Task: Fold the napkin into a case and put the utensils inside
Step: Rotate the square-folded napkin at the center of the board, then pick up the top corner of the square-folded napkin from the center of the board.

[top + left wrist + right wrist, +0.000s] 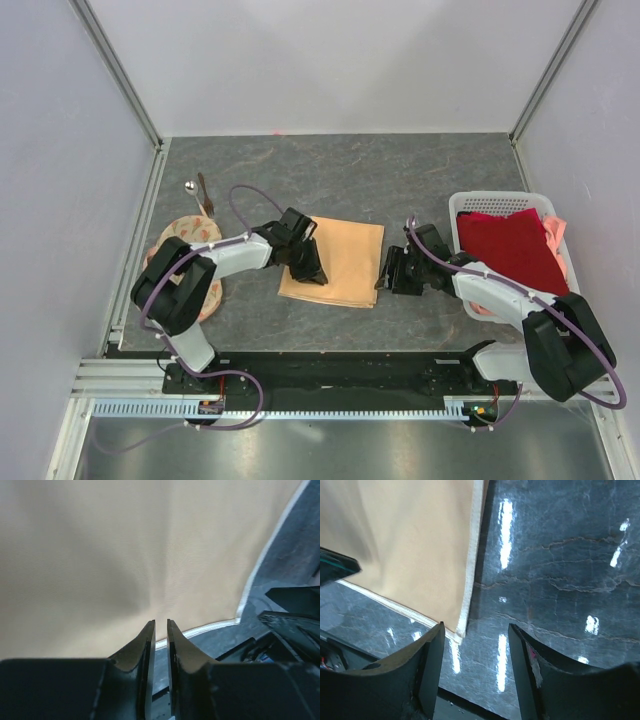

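The peach-orange napkin point(340, 262) lies flat on the table as a folded rectangle; no case shape shows. My left gripper point(311, 271) hangs low over its near left part, jaws almost together with nothing between them. The cloth fills the left wrist view point(125, 555) ahead of that gripper point(161, 622). My right gripper point(384, 274) is open and empty at the napkin's near right corner. In the right wrist view that corner point(457, 625) lies just ahead of this gripper's point(476, 627) left finger. The silver spoon point(190, 187) and the brown stick point(204, 194) lie at the far left.
A round cream cloth with orange print point(188, 250) lies under the left arm. A white lattice basket point(500, 204) at the right holds a dark red cloth point(515, 250). Dark marbled tabletop point(560, 555) stretches right of the napkin.
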Tool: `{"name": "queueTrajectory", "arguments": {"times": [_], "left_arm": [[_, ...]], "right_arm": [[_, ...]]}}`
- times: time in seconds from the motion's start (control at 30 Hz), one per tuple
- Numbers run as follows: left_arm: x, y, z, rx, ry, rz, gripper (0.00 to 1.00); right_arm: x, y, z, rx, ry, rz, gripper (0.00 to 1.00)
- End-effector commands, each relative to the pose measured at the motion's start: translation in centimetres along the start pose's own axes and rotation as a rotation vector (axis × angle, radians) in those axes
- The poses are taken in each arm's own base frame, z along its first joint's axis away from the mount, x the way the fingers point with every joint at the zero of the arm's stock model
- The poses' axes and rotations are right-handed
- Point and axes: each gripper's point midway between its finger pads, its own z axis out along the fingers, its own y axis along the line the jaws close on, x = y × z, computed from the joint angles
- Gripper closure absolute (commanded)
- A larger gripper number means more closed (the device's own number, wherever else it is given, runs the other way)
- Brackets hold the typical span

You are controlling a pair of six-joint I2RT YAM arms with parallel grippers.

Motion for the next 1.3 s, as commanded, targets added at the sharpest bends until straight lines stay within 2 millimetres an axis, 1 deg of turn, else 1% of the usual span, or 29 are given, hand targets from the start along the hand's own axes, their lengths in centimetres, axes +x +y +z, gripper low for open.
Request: {"name": "queueTrajectory", "arguments": {"times": [0.0,0.07,0.1,0.13,0.17,0.2,0.23,0.27,0.33,0.4,0.43,0.53,0.57,0.7,0.77,0.8,0.9,1.07,1.2,1.27], "left_arm": [[1.7,1.7,1.1,-0.026,0.005,-0.024,0.79],[2.9,1.2,1.6,0.014,0.021,-0.066,0.79],[3.3,1.0,1.9,0.028,0.026,-0.078,0.79],[3.6,0.4,2.2,0.059,0.034,-0.101,0.79],[4.1,-0.1,2.4,0.072,0.049,-0.096,0.79],[4.3,-0.6,2.6,0.082,0.059,-0.096,0.79],[4.7,-0.8,2.9,0.085,0.081,-0.097,0.8],[5.1,-1.2,3.0,0.088,0.092,-0.09,0.8],[5.1,-1.8,2.6,0.105,0.089,-0.084,0.8],[4.8,-2.1,2.0,0.111,0.073,-0.075,0.8],[4.5,-2.5,1.2,0.122,0.048,-0.061,0.8],[3.9,-2.4,0.1,0.098,0.011,-0.027,0.8],[4.0,-2.2,-0.7,0.082,0.006,-0.021,0.8],[3.4,-1.7,-2.5,0.05,-0.046,0.039,0.79],[3.3,-1.6,-3.4,0.045,-0.063,0.058,0.79],[3.7,-1.0,-3.6,0.027,-0.055,0.064,0.79],[4.1,-0.1,-4.1,0.017,-0.051,0.067,0.79],[4.9,2.2,-4.5,-0.012,-0.029,0.038,0.79],[5.0,3.7,-5.2,-0.029,-0.043,0.012,0.8],[5.5,4.5,-5.2,-0.042,-0.037,0.004,0.8]], "right_arm": [[-0.7,1.0,0.0,-0.045,-0.036,0.051,0.39],[-0.4,0.8,0.1,-0.039,-0.026,0.061,0.39],[0.0,0.2,0.1,-0.02,-0.018,0.065,0.39],[-0.1,-0.2,0.0,-0.001,-0.036,0.064,0.39],[-0.2,-0.6,-0.2,0.018,-0.046,0.063,0.39],[0.1,-1.2,-0.4,0.038,-0.045,0.064,0.39],[-0.2,-1.6,-0.6,0.061,-0.068,0.06,0.39],[0.1,-2.3,-0.9,0.089,-0.062,0.054,0.39],[0.1,-3.0,-1.4,0.129,-0.078,0.039,0.39],[0.3,-3.4,-1.7,0.139,-0.077,0.033,0.4],[0.3,-3.5,-1.8,0.138,-0.081,0.032,0.4],[0.5,-3.4,-1.7,0.13,-0.067,0.03,0.43],[0.6,-3.2,-1.6,0.119,-0.059,0.033,0.45],[1.0,-3.4,-1.3,0.116,-0.045,0.027,0.58],[1.2,-3.3,-1.2,0.1,-0.036,0.03,0.6],[1.4,-3.3,-1.1,0.095,-0.031,0.034,0.6],[1.8,-3.1,-0.9,0.071,-0.02,0.042,0.6],[2.3,-2.9,-0.5,0.042,-0.009,0.047,0.6],[2.3,-2.6,-0.6,0.026,-0.01,0.048,0.61],[2.4,-2.4,-0.7,0.015,-0.005,0.048,0.61]]}}
